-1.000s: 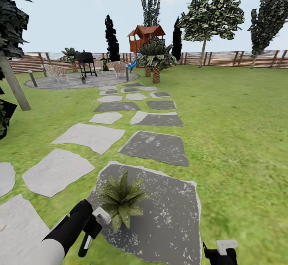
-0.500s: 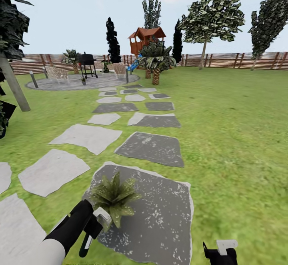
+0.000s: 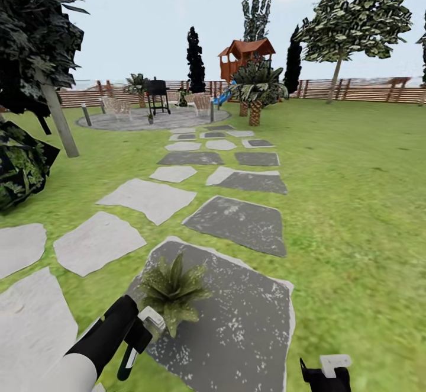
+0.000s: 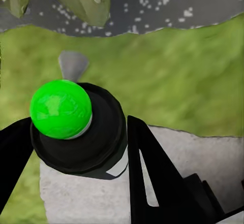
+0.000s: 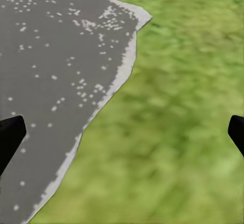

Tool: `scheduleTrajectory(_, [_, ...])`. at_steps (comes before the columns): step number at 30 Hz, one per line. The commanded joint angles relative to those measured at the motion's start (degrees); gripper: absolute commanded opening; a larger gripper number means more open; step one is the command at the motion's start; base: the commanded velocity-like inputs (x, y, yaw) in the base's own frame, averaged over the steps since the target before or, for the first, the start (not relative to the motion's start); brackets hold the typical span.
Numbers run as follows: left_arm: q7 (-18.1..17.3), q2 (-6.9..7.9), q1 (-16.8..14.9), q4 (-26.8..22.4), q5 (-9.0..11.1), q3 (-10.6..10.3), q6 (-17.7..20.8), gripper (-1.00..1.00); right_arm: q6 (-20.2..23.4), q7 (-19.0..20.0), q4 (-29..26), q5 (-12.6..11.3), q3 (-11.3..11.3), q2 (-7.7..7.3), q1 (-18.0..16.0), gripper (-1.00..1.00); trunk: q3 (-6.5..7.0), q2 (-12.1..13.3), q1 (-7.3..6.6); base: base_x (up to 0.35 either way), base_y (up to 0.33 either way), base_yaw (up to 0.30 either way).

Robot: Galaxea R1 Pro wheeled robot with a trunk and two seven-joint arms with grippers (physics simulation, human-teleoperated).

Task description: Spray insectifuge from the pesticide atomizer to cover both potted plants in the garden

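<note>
one potted plant (image 3: 173, 290) seen lower left on a dark paving slab (image 3: 248, 321), one slim dark green-capped pesticide atomizer (image 4: 76, 127) clamped in the left gripper (image 3: 137, 344), right gripper (image 5: 122, 127) spread wide, nothing held

My left gripper (image 3: 135, 344) is clamped on the pesticide atomizer (image 3: 128, 361); my right gripper (image 3: 326, 374) hangs low, fingers spread.

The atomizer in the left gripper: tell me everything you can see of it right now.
The atomizer is a slim dark bottle with a pale label patch and a glossy green ball on top. It sits clamped between the left gripper's black fingers. In the head view it hangs tilted from the gripper over grass, beside the plant on the dark paving stone, apart from its leaves.
</note>
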Motion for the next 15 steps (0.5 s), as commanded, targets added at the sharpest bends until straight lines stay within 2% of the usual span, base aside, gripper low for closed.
scheduleTrajectory(1, [-0.54,0.0,-0.04,-0.07,-0.64,-0.2,0.05,-1.0,-0.13,-0.31,0.03,0.59,-0.2,0.0,-0.02,1.0,-0.06,-0.02,0.01,0.178,-0.154,0.279])
scheduleTrajectory(5, [-0.54,0.02,-0.05,-0.07,-0.61,-0.17,0.05,-1.0,-0.13,-0.3,0.03,0.59,-0.2,0.0,-0.02,1.0,-0.06,-0.02,0.01,0.131,-0.103,0.242])
scheduleTrajectory(11, [-0.54,-0.75,-0.03,-0.23,-0.34,-0.26,-0.03,-1.0,-0.13,-0.3,0.03,0.52,-0.27,-0.01,-0.02,1.0,-0.06,-0.02,0.01,0.007,-0.016,0.021])
scheduleTrajectory(15, [-0.62,-0.96,-0.02,-0.25,-0.3,-0.21,-0.03,-1.0,-0.13,-0.3,0.03,0.51,-0.22,-0.01,-0.03,1.0,-0.06,-0.02,0.01,0.0,-0.223,0.001])
